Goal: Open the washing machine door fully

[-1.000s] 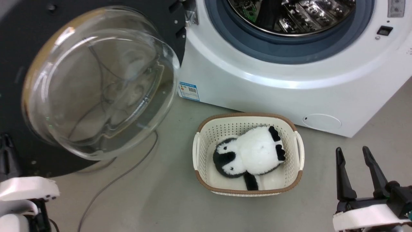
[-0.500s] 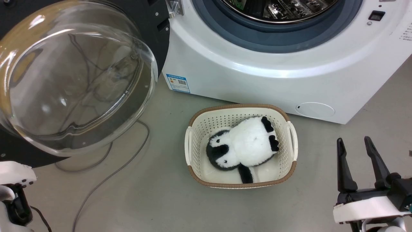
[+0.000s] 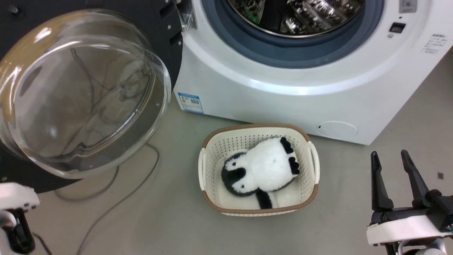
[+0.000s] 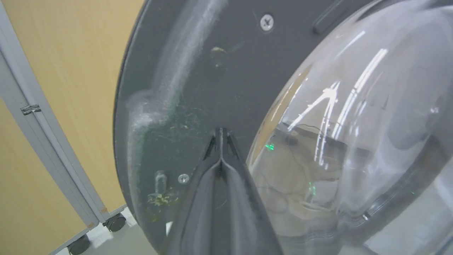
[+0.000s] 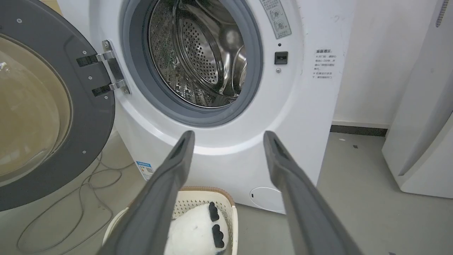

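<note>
Item: large round glossy black door with a bulging clear glass bowl (image 3: pixel 81 95), hanging swung wide at the left of the big white front-loading washing machine (image 3: pixel 283 92). We are holding the left pincer (image 4: pixel 220 140), fingers pressed together, at its black inner face; whether it is touching, we cannot tell. We are judging a steady push near the rim best. The right pincer (image 3: pixel 388 156) is hovering spread before the machine. Room: a yellow wheeled partition (image 4: pixel 63 71) is standing farther left of the machine, limiting swing; a cream basket (image 3: pixel 207 170) is sitting before the machine.
</note>
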Available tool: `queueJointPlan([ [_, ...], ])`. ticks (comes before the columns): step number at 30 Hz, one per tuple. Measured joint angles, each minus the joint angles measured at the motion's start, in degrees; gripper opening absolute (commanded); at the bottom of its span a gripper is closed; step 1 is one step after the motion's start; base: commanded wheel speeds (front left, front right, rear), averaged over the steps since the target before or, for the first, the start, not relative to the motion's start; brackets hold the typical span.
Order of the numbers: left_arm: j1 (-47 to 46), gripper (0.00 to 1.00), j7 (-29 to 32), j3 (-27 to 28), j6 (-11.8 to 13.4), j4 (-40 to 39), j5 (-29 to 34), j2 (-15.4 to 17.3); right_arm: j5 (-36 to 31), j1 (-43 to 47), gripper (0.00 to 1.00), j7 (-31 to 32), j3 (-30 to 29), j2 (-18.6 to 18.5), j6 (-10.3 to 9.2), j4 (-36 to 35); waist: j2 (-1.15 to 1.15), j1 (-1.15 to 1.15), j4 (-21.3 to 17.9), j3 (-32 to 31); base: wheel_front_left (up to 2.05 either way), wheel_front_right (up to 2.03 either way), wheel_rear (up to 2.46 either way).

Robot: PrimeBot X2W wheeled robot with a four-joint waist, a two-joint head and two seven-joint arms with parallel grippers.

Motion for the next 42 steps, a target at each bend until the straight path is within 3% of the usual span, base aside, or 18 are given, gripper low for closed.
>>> queueJointPlan([
  [19,11.02,0.0,0.0,-6.34,-6.19,-17.41,4.46,-6.66,1.58,3.43,1.0,0.0,0.19,0.01,0.0,0.25,0.0,0.0,-2.78,-7.59,0.0,0.0,0.0],
  [20,11.61,0.04,0.0,-6.89,-6.32,-18.14,4.46,-7.0,1.58,3.57,1.0,0.0,0.18,0.01,0.0,0.25,0.0,0.0,-3.17,-7.9,0.0,0.0,0.0],
  [22,12.71,1.0,0.0,-7.94,-6.76,-19.12,4.44,-7.56,1.58,3.64,1.0,0.0,0.29,0.01,0.0,0.23,0.0,-0.01,-4.03,-8.46,0.0,0.0,0.0],
  [42,18.31,1.0,0.0,-15.55,-8.71,-20.93,2.32,-9.64,-0.49,5.65,1.0,0.0,2.0,0.01,0.0,-1.77,0.0,-0.01,-14.21,-10.9,0.0,0.0,0.0],
])
